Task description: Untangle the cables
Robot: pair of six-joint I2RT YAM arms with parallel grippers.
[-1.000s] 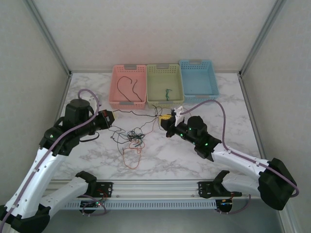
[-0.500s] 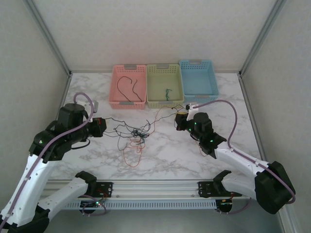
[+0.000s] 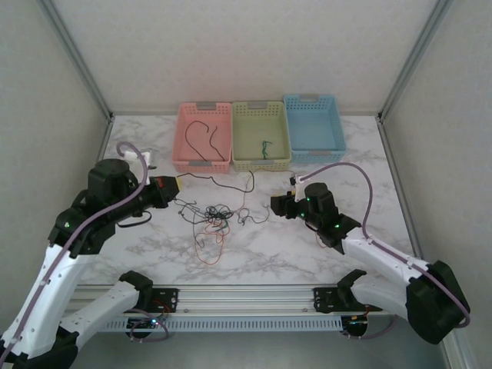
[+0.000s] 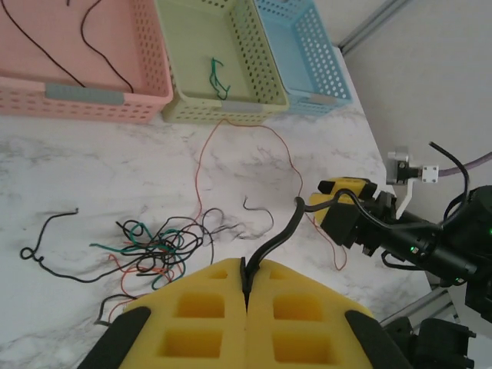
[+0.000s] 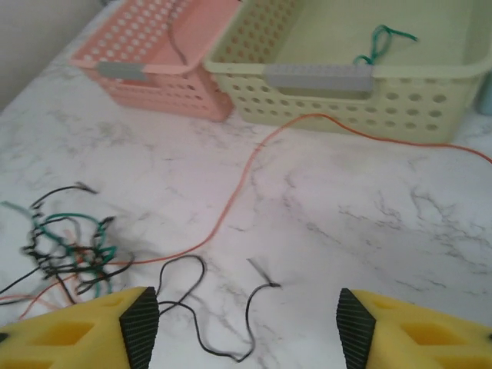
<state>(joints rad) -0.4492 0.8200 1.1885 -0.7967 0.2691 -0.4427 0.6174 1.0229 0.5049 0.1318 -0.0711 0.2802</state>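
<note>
Marble table point(image 3: 388, 181) lies open right of cables point(image 3: 211, 215); left hand point(image 4: 246, 280) pinches black cable point(image 4: 280, 234), right hand point(image 5: 242, 323) gapes.

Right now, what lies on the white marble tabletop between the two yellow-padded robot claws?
A loose tangle of thin black, green and orange wires, clearest in the left wrist view.

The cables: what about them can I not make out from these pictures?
Top view: the tangle is too small to tell which cable crosses over which.
Right wrist view: the tangle is blurred, and the orange cable is cut off by the right edge.
Left wrist view: the shut left claw hides the gripped part of the black cable.
</note>
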